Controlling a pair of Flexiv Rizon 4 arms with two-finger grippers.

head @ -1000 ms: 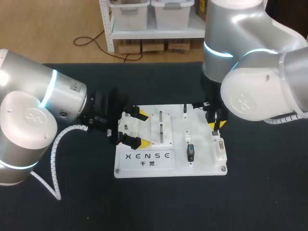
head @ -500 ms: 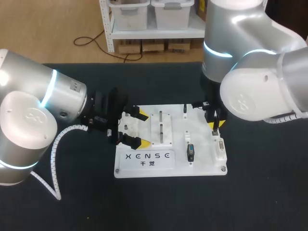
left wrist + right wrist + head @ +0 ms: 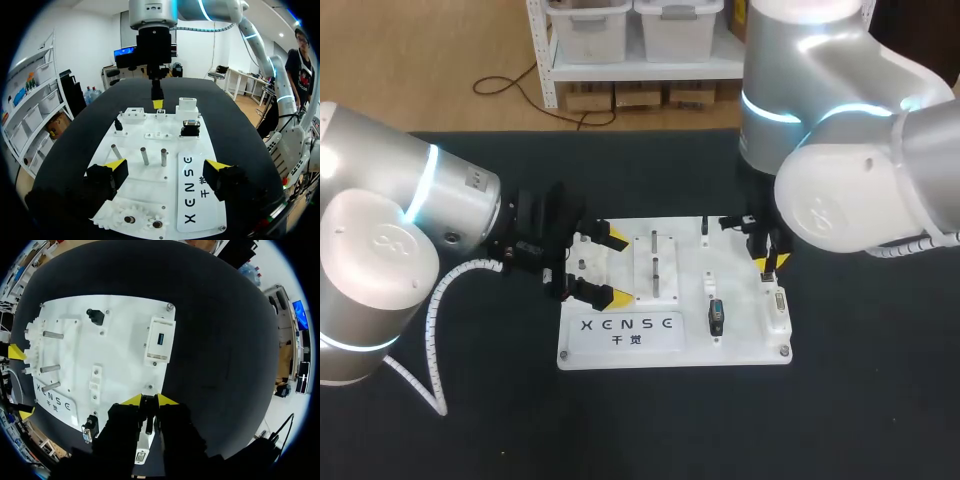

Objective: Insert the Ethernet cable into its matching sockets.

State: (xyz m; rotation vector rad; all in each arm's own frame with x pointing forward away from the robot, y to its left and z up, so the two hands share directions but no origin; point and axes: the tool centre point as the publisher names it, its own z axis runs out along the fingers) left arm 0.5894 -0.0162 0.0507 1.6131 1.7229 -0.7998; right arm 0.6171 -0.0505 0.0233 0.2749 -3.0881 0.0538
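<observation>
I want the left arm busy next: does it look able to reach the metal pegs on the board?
Probably yes: the left gripper hangs open over the board, pegs just ahead, nothing between; the right gripper is at the far side.

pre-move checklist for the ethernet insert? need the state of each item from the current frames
1. Grip: the right gripper has a dark plug clamped between its fingers. Ok.
2. Target: a white socket block sits under that gripper. Whether it matches the plug: cannot tell.
3. Alignment of plug to port: cannot tell, the fingers hide it.
4. Left gripper: open, holding nothing, straddling the board's gear end, far from the right gripper. Ok.
5. Board lies flat on the table. Ok.
6. Cable slack: no cable run in view. Cannot tell.
</observation>
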